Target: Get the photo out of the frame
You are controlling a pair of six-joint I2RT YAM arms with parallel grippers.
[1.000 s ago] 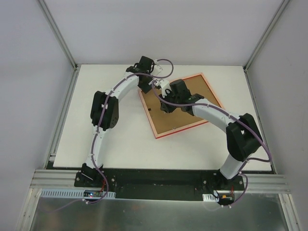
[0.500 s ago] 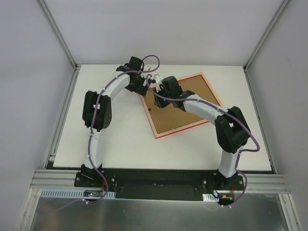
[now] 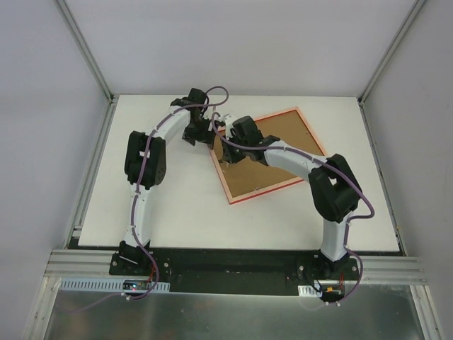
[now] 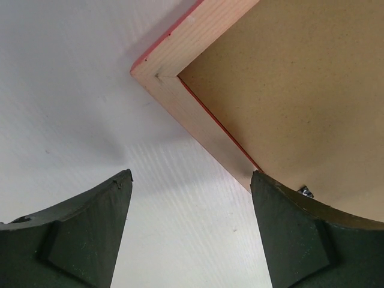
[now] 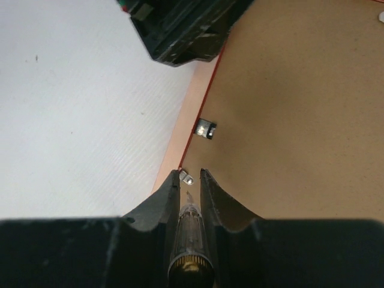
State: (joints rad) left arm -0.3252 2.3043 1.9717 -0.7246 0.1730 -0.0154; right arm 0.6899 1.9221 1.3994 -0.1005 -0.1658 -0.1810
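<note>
The frame point(image 3: 228, 185) lies face down and tilted on the white table, its pale wood-pink back rim around the brown backing board point(image 3: 276, 152). The photo is hidden under the board. My left gripper point(image 3: 198, 133) is open over the table at the frame's far left corner point(image 4: 174, 90), with one finger point(image 4: 288, 228) over the rim. My right gripper point(image 5: 189, 174) is shut on a clear-tipped pen-like tool point(image 5: 191, 240). The tool's tip points at a small metal tab point(image 5: 187, 178) at the board's left edge. In the top view the right gripper point(image 3: 225, 150) sits over that edge.
A second metal clip point(image 5: 206, 129) sits further along the same edge, and another tab point(image 4: 306, 192) shows by my left finger. The left gripper's body point(image 5: 180, 27) is close ahead of the right one. White walls with metal posts point(image 3: 85, 53) enclose the table.
Both grippers have moved left over the frame's far left part. The left gripper dropped beside the corner, and the right one shifted to the board's left edge. The frame has not moved.
</note>
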